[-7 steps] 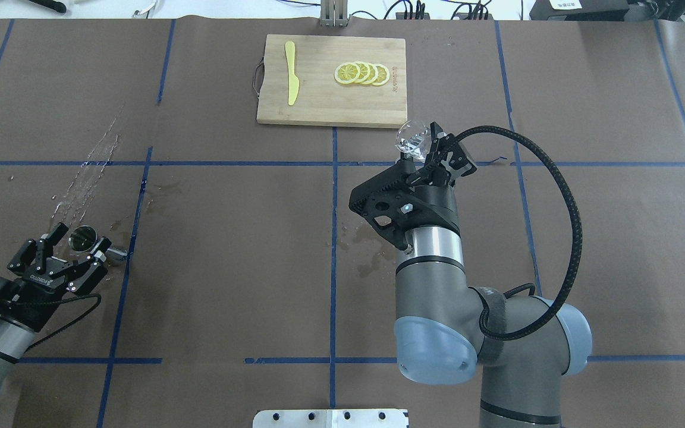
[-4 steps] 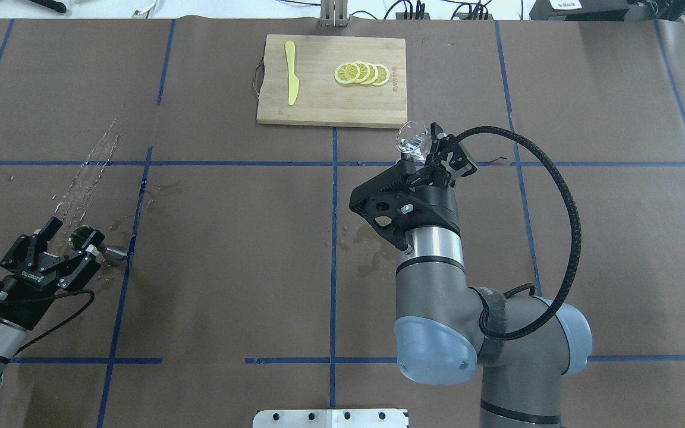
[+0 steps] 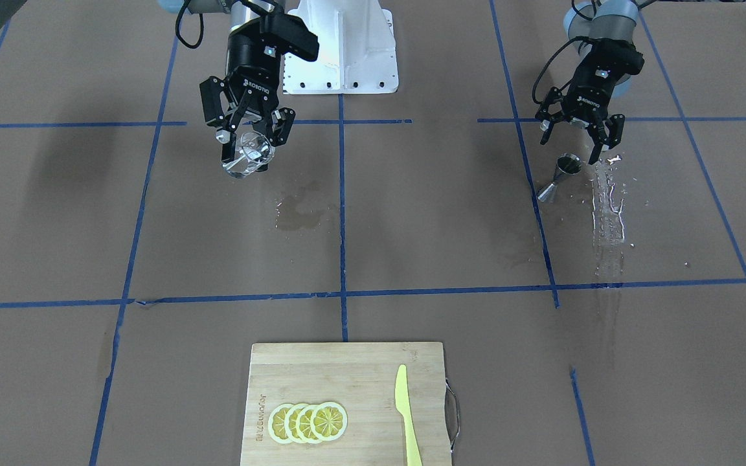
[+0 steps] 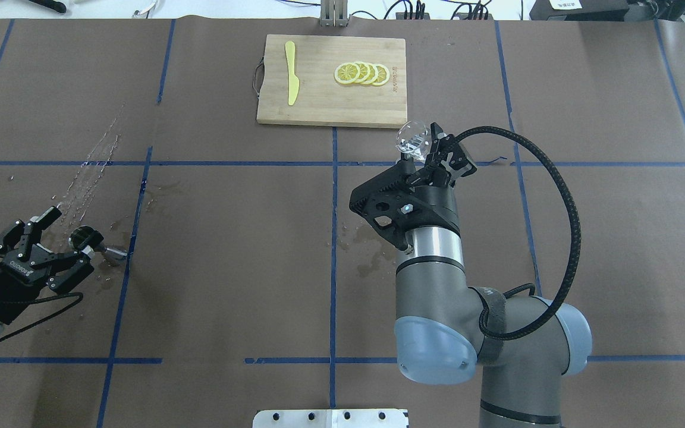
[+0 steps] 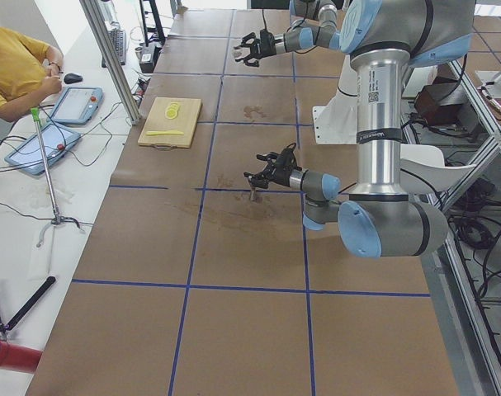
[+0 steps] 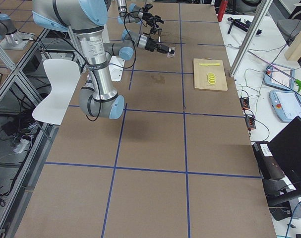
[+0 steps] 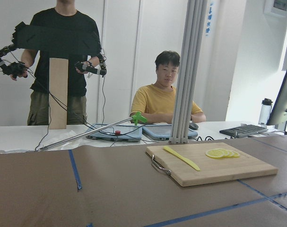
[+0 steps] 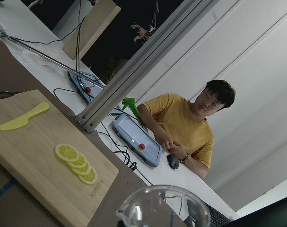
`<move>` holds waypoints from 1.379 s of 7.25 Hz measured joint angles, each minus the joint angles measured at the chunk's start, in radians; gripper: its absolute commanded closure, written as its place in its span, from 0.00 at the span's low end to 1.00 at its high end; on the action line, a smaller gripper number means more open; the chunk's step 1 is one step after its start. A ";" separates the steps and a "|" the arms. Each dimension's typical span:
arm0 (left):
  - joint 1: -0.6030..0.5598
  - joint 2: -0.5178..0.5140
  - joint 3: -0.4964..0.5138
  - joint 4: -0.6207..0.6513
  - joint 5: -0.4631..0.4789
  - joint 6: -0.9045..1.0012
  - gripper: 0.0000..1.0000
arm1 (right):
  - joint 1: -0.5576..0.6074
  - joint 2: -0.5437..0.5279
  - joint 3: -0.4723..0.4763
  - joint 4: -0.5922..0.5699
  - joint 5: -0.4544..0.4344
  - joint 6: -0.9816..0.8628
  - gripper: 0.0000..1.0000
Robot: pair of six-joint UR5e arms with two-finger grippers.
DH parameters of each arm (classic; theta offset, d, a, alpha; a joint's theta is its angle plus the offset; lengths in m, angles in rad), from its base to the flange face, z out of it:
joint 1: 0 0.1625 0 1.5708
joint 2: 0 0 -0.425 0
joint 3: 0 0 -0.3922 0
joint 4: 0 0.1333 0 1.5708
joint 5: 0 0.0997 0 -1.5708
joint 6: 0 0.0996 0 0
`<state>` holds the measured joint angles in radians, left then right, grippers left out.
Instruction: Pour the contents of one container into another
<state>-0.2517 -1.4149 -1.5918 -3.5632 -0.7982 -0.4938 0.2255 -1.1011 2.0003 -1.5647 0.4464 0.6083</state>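
The steel jigger (image 4: 100,245) stands on the brown paper at the table's left, next to a wet streak; it also shows in the front view (image 3: 559,176). My left gripper (image 4: 70,234) is open, its fingertips above the jigger's rim and not touching it (image 3: 572,146). My right gripper (image 4: 427,152) is shut on the clear glass tumbler (image 4: 411,137) and holds it tilted above the table, near the board's front right corner. The front view shows the tumbler (image 3: 247,156) between the fingers. Its rim (image 8: 162,204) fills the bottom of the right wrist view.
A bamboo cutting board (image 4: 319,104) lies at the far middle with lemon slices (image 4: 361,73) and a yellow knife (image 4: 291,72). Spilled water (image 4: 90,169) streaks the paper beyond the jigger. A wet patch (image 4: 367,252) marks the centre. People stand and sit beyond the far edge.
My left gripper has moved up, off the jigger it straddled, and stays open. The jigger stands where it was. The right arm and tumbler have not moved.
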 measured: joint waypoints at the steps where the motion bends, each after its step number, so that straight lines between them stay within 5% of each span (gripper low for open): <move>1: -0.096 0.021 0.001 0.008 -0.140 0.006 0.02 | -0.001 0.001 0.000 0.000 0.000 0.000 1.00; 3: -0.356 0.031 0.006 0.085 -0.506 0.014 0.03 | -0.001 0.001 0.000 0.000 0.000 0.000 1.00; 6: -0.719 0.015 0.000 0.395 -0.947 0.084 0.03 | -0.002 0.001 -0.001 0.000 0.000 0.001 1.00; 8: -0.901 0.012 -0.011 0.653 -1.105 0.284 0.02 | -0.002 0.000 -0.001 0.001 -0.001 0.002 1.00; 10: -1.040 0.010 -0.046 0.902 -1.160 0.536 0.00 | -0.002 -0.001 0.000 0.000 -0.001 0.002 1.00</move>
<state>-1.2920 -1.4053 -1.6383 -2.6616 -1.9587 0.0423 0.2239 -1.1026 2.0002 -1.5645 0.4449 0.6105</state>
